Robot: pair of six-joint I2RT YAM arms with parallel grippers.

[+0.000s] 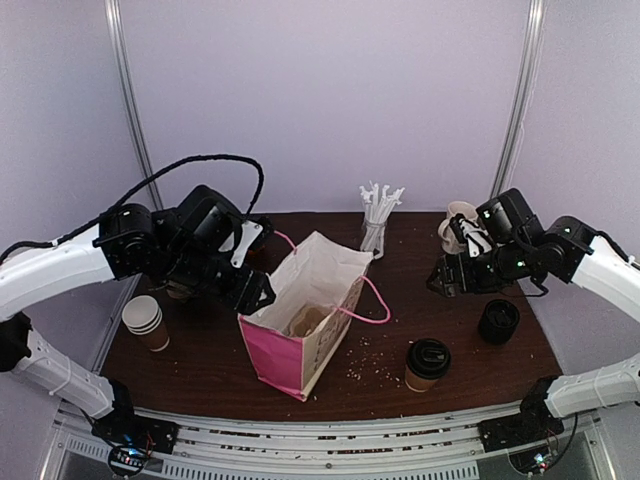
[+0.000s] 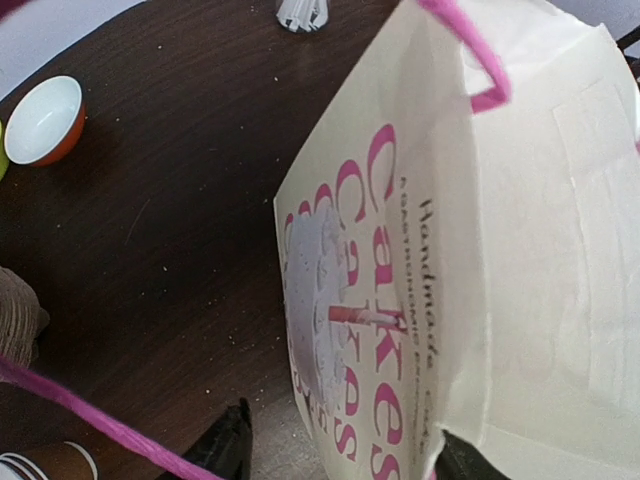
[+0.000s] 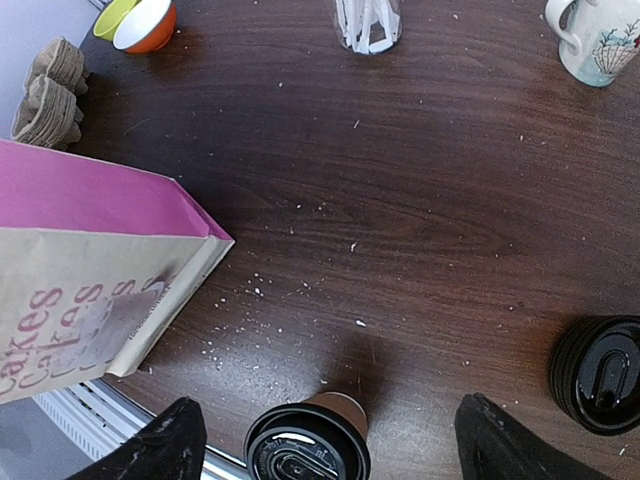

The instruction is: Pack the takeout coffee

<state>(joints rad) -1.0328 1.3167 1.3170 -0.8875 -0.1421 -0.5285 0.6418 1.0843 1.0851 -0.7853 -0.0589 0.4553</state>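
The takeout coffee [image 1: 428,363], a brown paper cup with a black lid, stands upright at the front right of the table. In the right wrist view the takeout coffee [image 3: 310,448] sits low in the frame, between the two fingers. My right gripper [image 1: 445,275] hangs open above and behind it, holding nothing. A white paper bag [image 1: 310,310] with pink sides and pink handles stands open mid-table. My left gripper [image 2: 340,460] is at the bag's left rim, jaws apart, with the printed wall of the bag [image 2: 400,300] between the fingers [image 2: 225,450].
A black stack of lids [image 1: 498,321] stands right of the coffee. Lidless brown cups [image 1: 146,322] are stacked at the left. A glass of straws [image 1: 375,225] and a mug [image 1: 460,225] stand at the back. An orange bowl [image 3: 145,22] and cardboard holders [image 3: 50,90] are far left.
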